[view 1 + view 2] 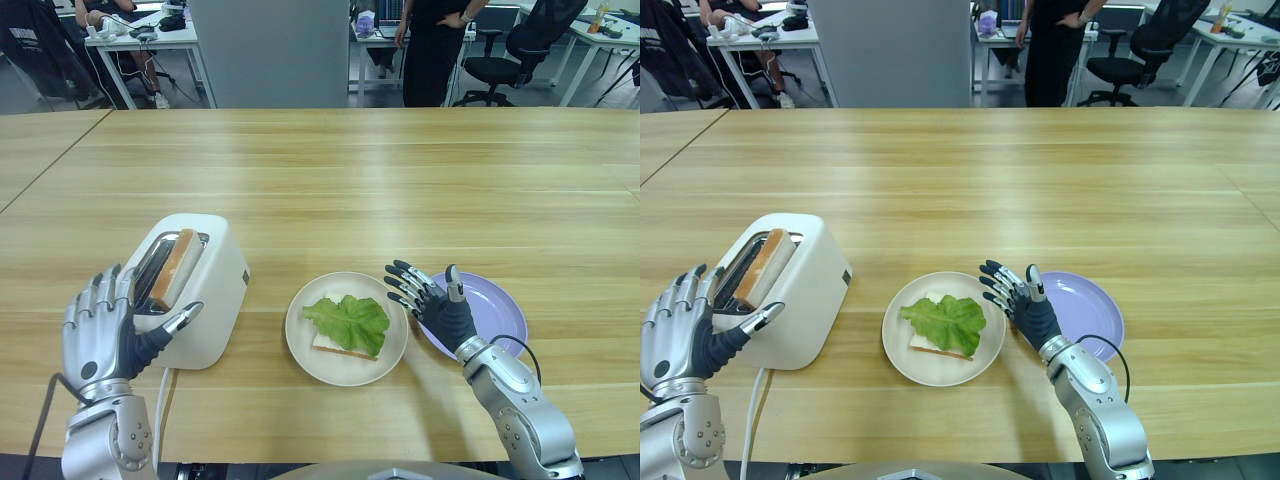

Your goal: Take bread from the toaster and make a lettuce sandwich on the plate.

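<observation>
Left hand (105, 325) open, fingers spread, holding nothing, just beside the white toaster (210, 300). Right hand (432, 300) also open and empty, between the cream plate (298, 335) and a purple plate (500, 310), over the purple rim. Step in hand looks like pulling the toaster slice: come down over the slot (150, 268), pinch the bread (175, 268) by its raised crust edge, lift straight up so it doesn't snag or tip the toaster. Bread is tan, standing on edge in the slot, top poking out. Cream plate holds a bottom slice (325, 345) with a ruffled green lettuce leaf (348, 322) on top; no top slice yet.
</observation>
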You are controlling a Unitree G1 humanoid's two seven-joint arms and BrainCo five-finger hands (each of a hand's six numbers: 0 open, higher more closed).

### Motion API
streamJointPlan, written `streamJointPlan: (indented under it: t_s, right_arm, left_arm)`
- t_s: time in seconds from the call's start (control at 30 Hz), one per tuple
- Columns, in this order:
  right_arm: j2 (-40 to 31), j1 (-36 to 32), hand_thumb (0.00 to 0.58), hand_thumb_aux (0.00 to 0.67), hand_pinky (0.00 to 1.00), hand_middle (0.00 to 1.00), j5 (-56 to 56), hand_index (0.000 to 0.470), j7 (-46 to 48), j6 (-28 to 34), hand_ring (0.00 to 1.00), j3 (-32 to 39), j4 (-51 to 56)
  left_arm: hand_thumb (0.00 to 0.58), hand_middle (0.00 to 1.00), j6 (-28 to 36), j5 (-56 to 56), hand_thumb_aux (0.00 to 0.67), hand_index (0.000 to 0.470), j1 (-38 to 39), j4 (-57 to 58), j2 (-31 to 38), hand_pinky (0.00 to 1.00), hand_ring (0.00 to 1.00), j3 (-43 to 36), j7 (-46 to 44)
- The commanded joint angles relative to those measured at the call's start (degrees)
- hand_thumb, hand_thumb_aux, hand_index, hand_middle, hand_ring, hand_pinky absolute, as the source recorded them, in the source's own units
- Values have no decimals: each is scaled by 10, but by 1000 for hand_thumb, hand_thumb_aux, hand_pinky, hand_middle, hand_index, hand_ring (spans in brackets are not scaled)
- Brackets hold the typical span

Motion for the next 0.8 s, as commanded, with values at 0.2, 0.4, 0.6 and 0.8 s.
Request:
streamJointPlan:
  t_s: [0.2, 0.4, 0.6, 0.8]
  right_arm:
    - [-2, 1, 0, 0, 0, 0, -14, 0, -2, -9, 0, -19, 9]
    - [-2, -3, 0, 0, 0, 0, -30, 0, 2, -21, 0, -17, 25]
    - [-1, -6, 0, 0, 0, 0, -41, 0, 6, -30, 0, -16, 39]
    - [2, -13, 0, 0, 0, 0, -43, 0, 5, -32, 0, -24, 44]
  left_arm:
    - [417, 0, -7, -53, 315, 216, -36, 49, -14, 0, 0, 2, 45]
    - [398, 0, -12, -89, 294, 202, -42, 50, -18, 0, 0, 20, 69]
    - [0, 0, -19, -129, 0, 0, -49, 47, -24, 0, 0, 25, 80]
    - [445, 0, -30, -155, 347, 238, -49, 60, -20, 0, 0, 23, 84]
